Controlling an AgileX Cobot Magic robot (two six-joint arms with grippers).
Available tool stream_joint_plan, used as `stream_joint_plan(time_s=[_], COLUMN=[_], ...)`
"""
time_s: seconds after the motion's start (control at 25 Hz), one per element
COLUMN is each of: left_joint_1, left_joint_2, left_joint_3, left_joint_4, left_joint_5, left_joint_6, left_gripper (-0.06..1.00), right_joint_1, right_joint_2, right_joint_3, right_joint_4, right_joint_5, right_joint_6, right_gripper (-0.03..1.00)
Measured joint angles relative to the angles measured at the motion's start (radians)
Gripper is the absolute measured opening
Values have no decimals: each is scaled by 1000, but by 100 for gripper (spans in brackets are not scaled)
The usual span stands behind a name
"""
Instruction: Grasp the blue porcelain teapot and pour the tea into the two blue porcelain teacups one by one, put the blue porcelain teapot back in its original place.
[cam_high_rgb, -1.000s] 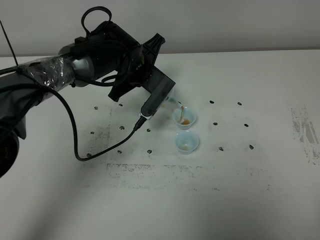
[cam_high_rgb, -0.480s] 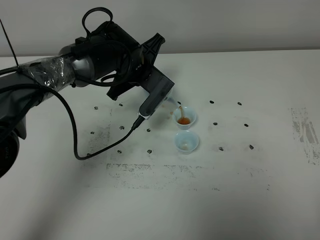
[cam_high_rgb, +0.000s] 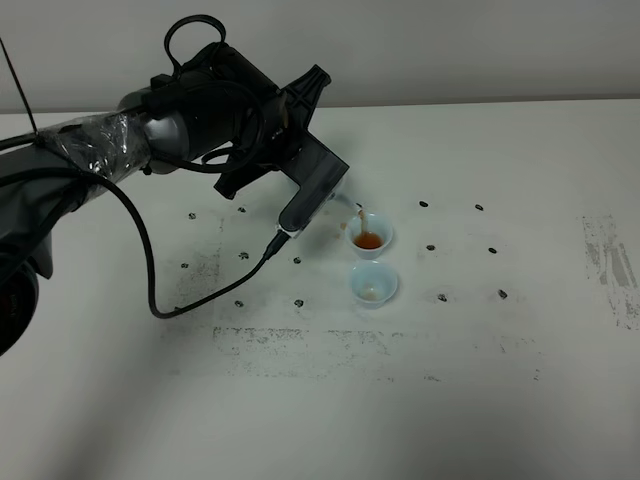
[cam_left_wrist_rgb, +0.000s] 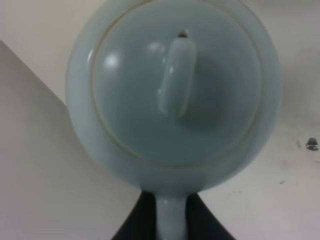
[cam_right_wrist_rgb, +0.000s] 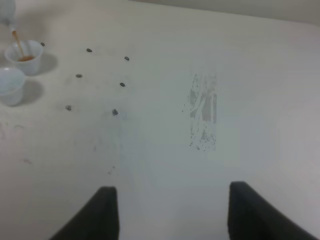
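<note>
In the exterior high view my left gripper holds the blue porcelain teapot tilted, mostly hidden under the arm. A thin stream of tea runs from its spout into the farther teacup, which holds reddish-brown liquid. The nearer teacup stands just in front with a little tea at the bottom. The left wrist view is filled by the teapot, with its handle clamped in the shut left gripper. The right wrist view shows the right gripper open over bare table, both teacups far off.
The white table carries small dark dots around the cups and grey scuff marks at the right. A black cable loops from the left arm down onto the table left of the cups.
The left arm has barely moved. Tea has kept running, and the farther cup now holds more dark liquid than a second ago.
</note>
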Motion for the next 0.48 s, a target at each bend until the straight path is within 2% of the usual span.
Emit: stream_joint_plan(time_s=[0.48], left_joint_1=[0], left_joint_2=[0], left_joint_3=[0], left_joint_4=[21], left_joint_5=[-13], left_joint_6=[1], left_gripper=[4], right_joint_1=[0], right_joint_2=[0], right_joint_3=[0], right_joint_4=[0], right_joint_5=[0], right_joint_6=[0], right_gripper=[51])
